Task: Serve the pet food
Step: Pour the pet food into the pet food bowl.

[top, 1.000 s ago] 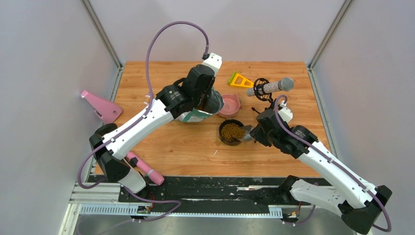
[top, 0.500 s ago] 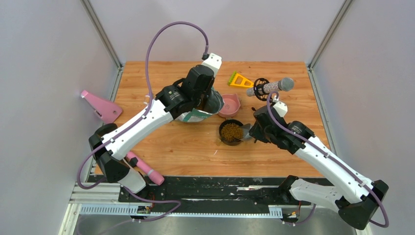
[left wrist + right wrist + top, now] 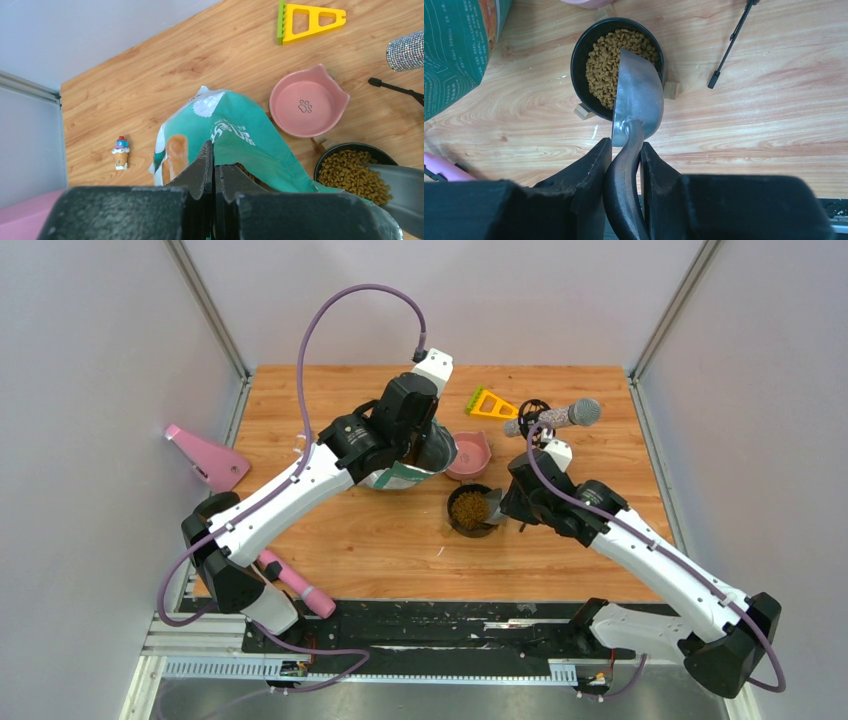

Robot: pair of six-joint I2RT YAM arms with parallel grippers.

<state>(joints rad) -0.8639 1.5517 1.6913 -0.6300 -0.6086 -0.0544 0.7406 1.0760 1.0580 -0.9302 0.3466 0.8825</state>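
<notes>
Brown kibble pet food (image 3: 605,62) fills the black bowl (image 3: 579,52) at mid table, also in the top view (image 3: 468,508). My right gripper (image 3: 626,150) is shut on the handle of the grey scoop (image 3: 639,95), whose cup is tipped over the bowl's right rim and shows no kibble inside. My left gripper (image 3: 214,155) is shut on the torn top edge of the teal-green and white food bag (image 3: 240,135), holding it upright; some kibble shows in its opening (image 3: 247,174). The pink bowl (image 3: 306,102) stands empty behind the black bowl.
A yellow triangular tool (image 3: 490,404) and a glittery microphone on a small black stand (image 3: 555,418) lie at the back right. A pink object (image 3: 206,457) sits at the left wall, another pink tool (image 3: 297,584) at the front edge. A small ice-cream toy (image 3: 120,152) stands left of the bag.
My right arm has moved forward and left, keeping the scoop over the bowl's right rim. The kibble heap in the bowl looks lower and flatter. The left arm has not moved.
</notes>
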